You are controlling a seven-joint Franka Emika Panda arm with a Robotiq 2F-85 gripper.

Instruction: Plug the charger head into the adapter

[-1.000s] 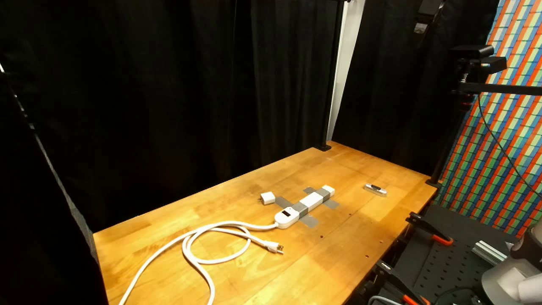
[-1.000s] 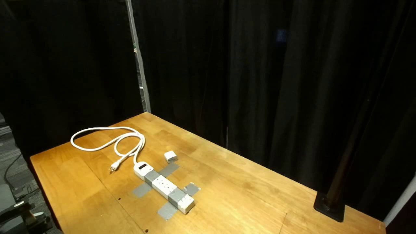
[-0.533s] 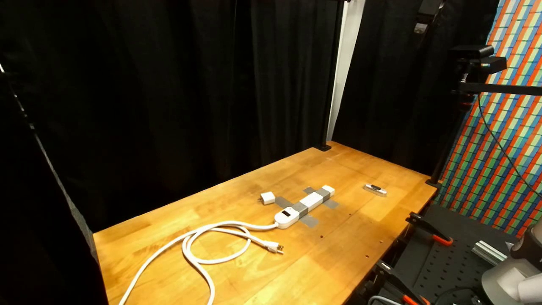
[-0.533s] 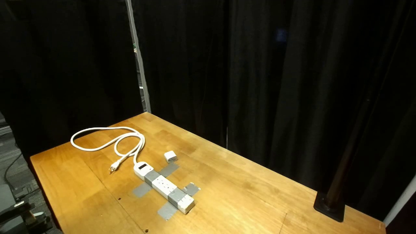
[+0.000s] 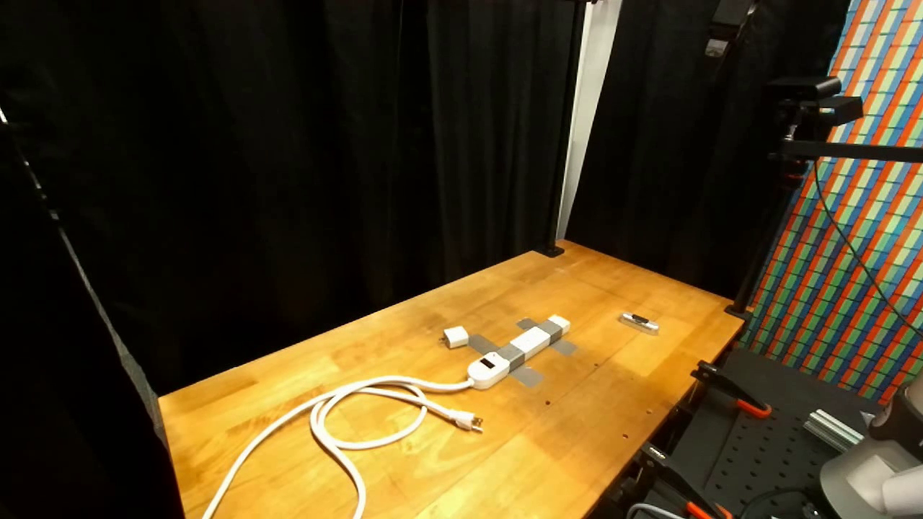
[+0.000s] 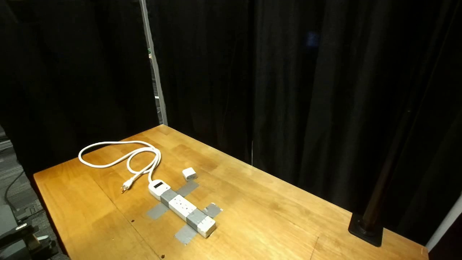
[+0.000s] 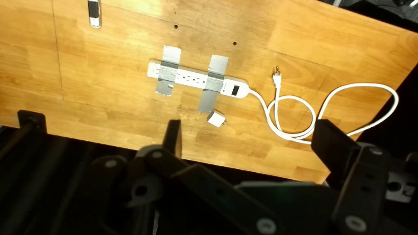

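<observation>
The charger head (image 7: 217, 118), a small white cube with metal prongs, lies on its side on the wooden table. It shows in both exterior views, as the charger head (image 5: 456, 336) and the charger head (image 6: 189, 174), apart from the adapter. Grey tape straps the adapter (image 7: 192, 77), a long white strip with sockets facing up, to the tabletop (image 6: 274, 213). In the wrist view my gripper (image 7: 249, 132) stands wide open above the table, nothing between its fingers. The charger head appears beyond it, nearer the left finger (image 7: 172, 135). Exterior view 1 shows the gripper near the top right.
A looped white cable (image 7: 292, 98) runs from the adapter's end to its loose plug (image 7: 277, 78). A small silver-and-dark piece (image 5: 639, 323) lies farther along the table. A black post base (image 6: 366, 231) stands at the edge. Orange-tipped clamps (image 5: 732, 389) grip another edge.
</observation>
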